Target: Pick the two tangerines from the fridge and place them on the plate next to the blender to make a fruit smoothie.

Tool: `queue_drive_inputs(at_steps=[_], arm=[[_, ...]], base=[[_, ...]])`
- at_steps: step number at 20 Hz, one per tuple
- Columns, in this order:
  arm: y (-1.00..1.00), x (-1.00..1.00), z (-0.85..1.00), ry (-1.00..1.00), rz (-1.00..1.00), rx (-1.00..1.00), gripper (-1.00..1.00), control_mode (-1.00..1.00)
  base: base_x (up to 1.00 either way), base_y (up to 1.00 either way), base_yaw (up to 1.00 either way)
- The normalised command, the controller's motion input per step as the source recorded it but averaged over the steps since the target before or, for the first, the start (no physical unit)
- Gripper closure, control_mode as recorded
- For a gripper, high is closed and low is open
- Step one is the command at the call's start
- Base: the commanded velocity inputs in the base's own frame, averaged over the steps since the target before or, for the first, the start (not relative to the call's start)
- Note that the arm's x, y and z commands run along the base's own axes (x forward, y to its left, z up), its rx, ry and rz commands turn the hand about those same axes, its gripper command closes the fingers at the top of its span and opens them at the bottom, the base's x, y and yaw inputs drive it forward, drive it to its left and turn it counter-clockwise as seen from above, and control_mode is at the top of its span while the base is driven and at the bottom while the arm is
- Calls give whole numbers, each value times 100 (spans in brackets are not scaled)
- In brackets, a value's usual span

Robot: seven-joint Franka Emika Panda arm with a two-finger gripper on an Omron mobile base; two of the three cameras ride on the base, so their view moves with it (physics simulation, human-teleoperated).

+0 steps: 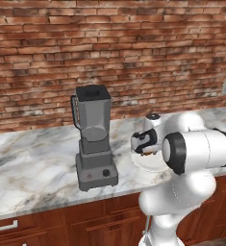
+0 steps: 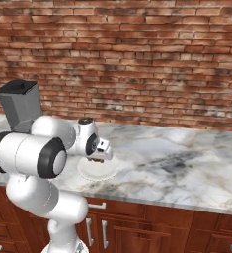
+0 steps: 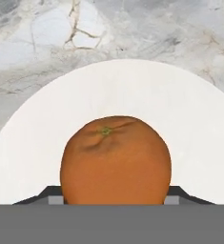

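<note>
End effector point(image 3: 114, 200): clamped on a tangerine point(image 3: 116, 159), held just over the plate point(image 3: 189, 128).
Plate: on the marble desk point(image 1: 32, 158), just beside the blender point(image 1: 94, 139).
Blender: upright, near the brick wall point(image 2: 137, 54).

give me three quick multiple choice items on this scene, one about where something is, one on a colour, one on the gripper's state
1. Where does the plate stand relative to the blender, seen from the left base view?
A. to its right on the counter
B. on top of its lid
C. on the floor

2. What colour is the fruit in the hand view?
A. green
B. orange
C. purple

3. What is the gripper doing?
A. wide open and holding nothing
B. shut on the tangerine
C. gripping the blender's handle

Answers: 1 A, the white plate lies on the marble right of the blender's base. 2 B, the round fruit is plainly orange. 3 B, the fingertips flank the tangerine above the plate.
</note>
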Motion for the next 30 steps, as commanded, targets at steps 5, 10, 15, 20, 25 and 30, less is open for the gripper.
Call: queue_drive_inputs(at_steps=[5,10,15,20,25,30], arm=[[-13,15,-15,-1,0,1,-100,-100],[0,-14,86,-1,0,1,-100,-100],[-1,-70,100,-2,0,0,-100,-100],[-17,-100,100,-1,0,0,-100,-100],[-16,-100,99,0,1,0,-100,-100],[-4,-100,69,-22,3,0,-100,-100]], base=[[0,0,0],[0,0,0],[0,0,0],[0,0,0],[0,0,0],[0,0,0]])
